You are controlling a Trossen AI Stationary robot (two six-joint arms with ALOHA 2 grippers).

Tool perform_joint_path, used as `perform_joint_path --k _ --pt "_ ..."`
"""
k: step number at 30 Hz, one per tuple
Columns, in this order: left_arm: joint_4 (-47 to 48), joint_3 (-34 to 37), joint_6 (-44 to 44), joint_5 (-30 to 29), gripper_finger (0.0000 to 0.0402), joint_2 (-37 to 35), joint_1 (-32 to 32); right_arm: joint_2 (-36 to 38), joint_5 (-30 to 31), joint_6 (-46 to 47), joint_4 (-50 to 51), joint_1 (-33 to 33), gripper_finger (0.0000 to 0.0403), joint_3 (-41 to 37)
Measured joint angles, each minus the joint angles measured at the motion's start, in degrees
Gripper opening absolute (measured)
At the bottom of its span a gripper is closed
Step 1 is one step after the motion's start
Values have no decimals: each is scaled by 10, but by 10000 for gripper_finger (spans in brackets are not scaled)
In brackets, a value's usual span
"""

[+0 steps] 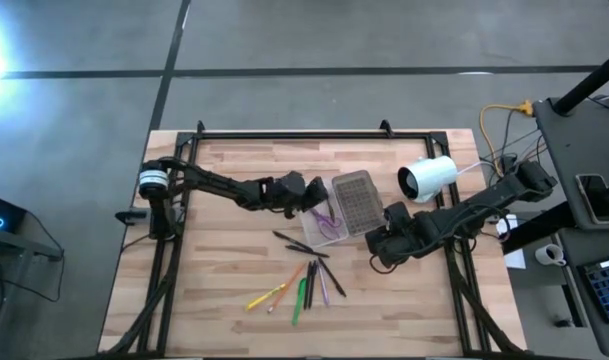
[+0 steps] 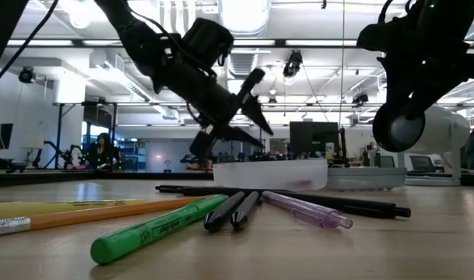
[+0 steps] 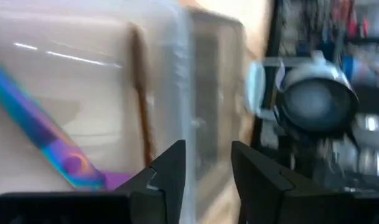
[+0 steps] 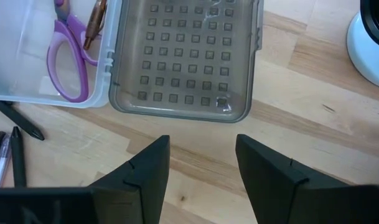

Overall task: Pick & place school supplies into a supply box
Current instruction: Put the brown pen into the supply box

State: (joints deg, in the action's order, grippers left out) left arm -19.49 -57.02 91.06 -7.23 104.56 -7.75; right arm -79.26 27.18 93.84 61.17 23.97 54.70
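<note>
The supply box lies open mid-table, its clear tray [image 1: 327,224] beside its grey textured lid [image 1: 355,198]. Purple-handled scissors [image 4: 68,62] and a brown pencil [image 4: 96,18] lie in the tray. My left gripper [image 1: 312,196] hovers open above the tray's far end [image 3: 83,81] and holds nothing. Low over the wood on the lid's near side, my right gripper [image 4: 201,168] is open and empty. Several pens and pencils lie on the table nearer the front: black [image 1: 300,245], orange [image 1: 289,280], yellow [image 1: 263,298], green [image 1: 301,297], purple [image 1: 322,284].
A white cylindrical camera [image 1: 428,177] lies on the table to the right of the lid, its cable running off to the right. A black frame rail [image 1: 284,136] runs along the table's far edge. Bare wood shows at the front left [image 1: 184,290].
</note>
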Motion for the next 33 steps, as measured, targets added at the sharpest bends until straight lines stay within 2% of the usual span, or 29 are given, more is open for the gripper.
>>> perform_joint_path --k 8,11,14,19,23,25,29,33 --pt "54 -1 -275 155 113 -8 3 0 11 0 -1 0 176 -1" --pt "124 -12 -359 160 113 -8 5 0 14 0 -2 0 176 -1" --pt "219 -42 -411 138 111 -8 5 0 15 0 -2 0 176 -1" --pt "338 -126 -601 111 93 1 4 0 15 0 -2 0 176 -1" --pt "381 -190 -738 114 79 19 8 0 15 3 -3 0 176 -1" --pt "404 -212 -770 119 74 30 11 0 15 3 -3 0 176 -1" --pt "411 -230 -801 186 68 53 17 0 15 10 -3 0 176 -1" --pt "411 -231 -838 190 65 80 30 0 15 16 -3 0 176 -1"
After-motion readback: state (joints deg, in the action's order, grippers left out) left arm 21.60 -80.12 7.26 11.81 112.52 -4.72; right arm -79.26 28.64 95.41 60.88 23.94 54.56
